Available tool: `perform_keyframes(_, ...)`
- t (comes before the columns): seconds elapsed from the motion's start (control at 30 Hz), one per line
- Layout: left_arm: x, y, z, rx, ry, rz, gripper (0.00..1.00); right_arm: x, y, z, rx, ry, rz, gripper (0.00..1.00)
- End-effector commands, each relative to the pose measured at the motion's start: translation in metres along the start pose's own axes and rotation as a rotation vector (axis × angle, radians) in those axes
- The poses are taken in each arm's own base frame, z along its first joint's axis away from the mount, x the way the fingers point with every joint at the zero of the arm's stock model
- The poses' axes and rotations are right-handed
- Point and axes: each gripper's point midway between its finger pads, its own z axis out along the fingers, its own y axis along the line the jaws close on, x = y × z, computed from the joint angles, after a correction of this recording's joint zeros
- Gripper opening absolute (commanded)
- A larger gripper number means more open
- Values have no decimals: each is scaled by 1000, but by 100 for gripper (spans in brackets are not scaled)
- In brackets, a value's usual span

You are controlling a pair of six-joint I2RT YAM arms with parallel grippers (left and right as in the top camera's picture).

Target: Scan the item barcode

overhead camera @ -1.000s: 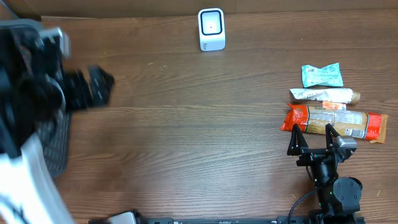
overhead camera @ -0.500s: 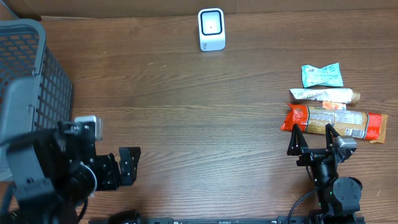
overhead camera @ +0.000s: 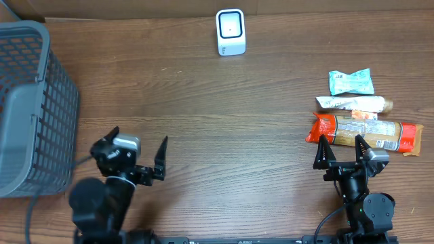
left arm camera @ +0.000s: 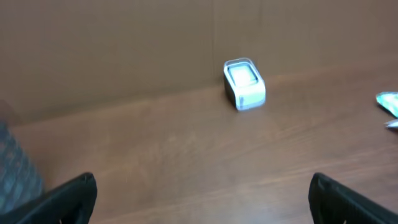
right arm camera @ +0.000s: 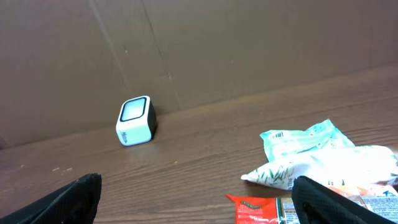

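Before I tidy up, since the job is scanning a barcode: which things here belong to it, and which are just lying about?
Job: barcode scanner, orange packet, white packet, teal packet, open left gripper, open right gripper.
Lying about: grey basket, as far as shown.

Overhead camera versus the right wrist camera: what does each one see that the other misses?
Only overhead: the gray basket at the table's left edge, and the left fingers, spread open over bare wood.

Only the right wrist: the face of the creased cardboard wall rising behind the table.

Both: the white scanner, the teal packet, the white packet, the orange packet (only its edge in the wrist view), and the right fingers, open and empty, just short of the orange packet.
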Motion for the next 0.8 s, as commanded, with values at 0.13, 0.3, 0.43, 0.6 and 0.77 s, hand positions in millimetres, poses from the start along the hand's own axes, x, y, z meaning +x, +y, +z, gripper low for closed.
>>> perform_keyframes(0.13, 41, -17, 9, 16, -133, 282, 100, 2, -1, 0, 2, -3, 0, 100)
perform_keyframes(0.3, 71, -20, 13, 20, -115, 298, 100, 2, -1, 0, 1, -3, 0, 100)
perform_keyframes(0.43, 93, -18, 20, 1, -90, 296, 100, 2, -1, 0, 2, -3, 0, 100)
perform_keyframes(0.6, 108, -14, 27, -19, -72, 308, 100, 2, -1, 0, 2, -3, 0, 100)
perform_keyframes(0.77, 110, -3, 27, -85, -53, 324, 100, 2, -1, 0, 2, -3, 0, 100)
